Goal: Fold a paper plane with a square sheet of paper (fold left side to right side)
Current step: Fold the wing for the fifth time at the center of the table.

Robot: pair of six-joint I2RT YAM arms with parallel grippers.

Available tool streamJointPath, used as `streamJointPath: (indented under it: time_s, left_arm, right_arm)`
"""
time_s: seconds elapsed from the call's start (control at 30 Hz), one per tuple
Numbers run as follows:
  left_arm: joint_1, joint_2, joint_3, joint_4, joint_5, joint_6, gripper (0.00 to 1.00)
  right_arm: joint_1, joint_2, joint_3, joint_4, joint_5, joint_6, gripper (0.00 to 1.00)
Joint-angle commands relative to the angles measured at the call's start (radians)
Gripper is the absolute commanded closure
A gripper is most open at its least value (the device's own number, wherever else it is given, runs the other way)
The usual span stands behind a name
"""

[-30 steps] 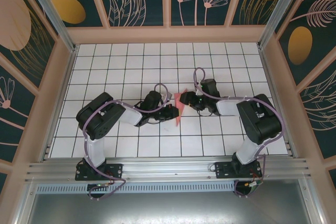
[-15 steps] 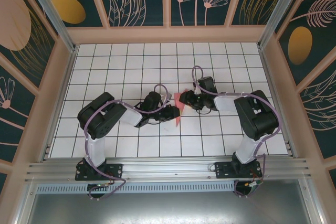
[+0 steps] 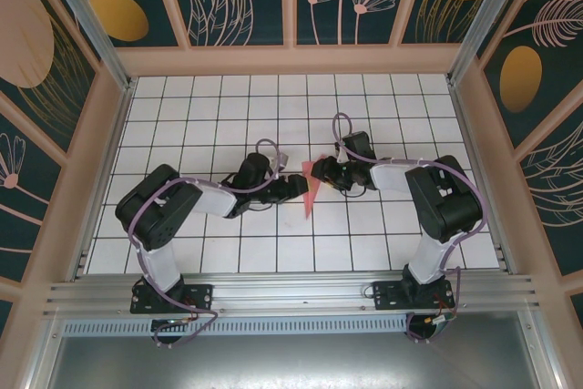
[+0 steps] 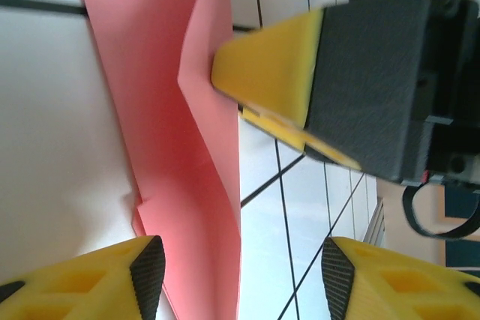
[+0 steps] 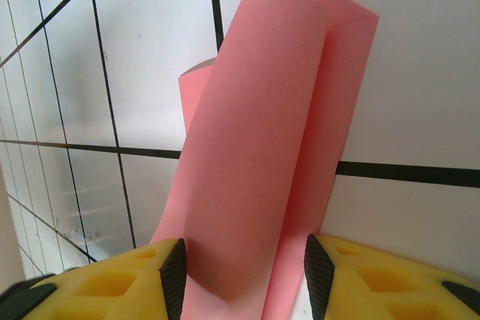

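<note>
1. Since a second ago, we see the left arm has risen a little.
2. Nearest, the sheet of paper (image 3: 310, 199) lies mid-table, its long axis running near to far.
3. The left gripper (image 4: 236, 260), fingers apart, sits at its left side.
4. Just beyond, the right gripper (image 5: 240, 264), fingers also apart, straddles the raised flap, so we judge it nearer the fold.

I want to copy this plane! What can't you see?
Top view: paper folds, too small, partly under left tool and right tool.
Left wrist view: paper's lower end, cut by bottom edge.
Right wrist view: whether right tool grips paper; contact below bottom edge.
</note>
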Motion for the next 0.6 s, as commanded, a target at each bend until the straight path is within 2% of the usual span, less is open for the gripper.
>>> streamJointPath:
  time_s: [0.0,0.27,0.57]
  left_arm:
    - [0.023,0.004,0.017,-0.017,0.015,0.023,0.41]
    - [0.024,0.081,0.088,0.024,0.045,0.003,0.45]
    - [0.024,0.152,0.123,0.063,0.081,-0.022,0.65]
  right_arm:
    - [0.012,0.065,-0.003,-0.04,0.035,-0.011,0.52]
    - [0.011,0.059,-0.006,-0.039,0.031,-0.011,0.53]
    - [0.011,0.062,-0.005,-0.038,0.027,-0.014,0.53]
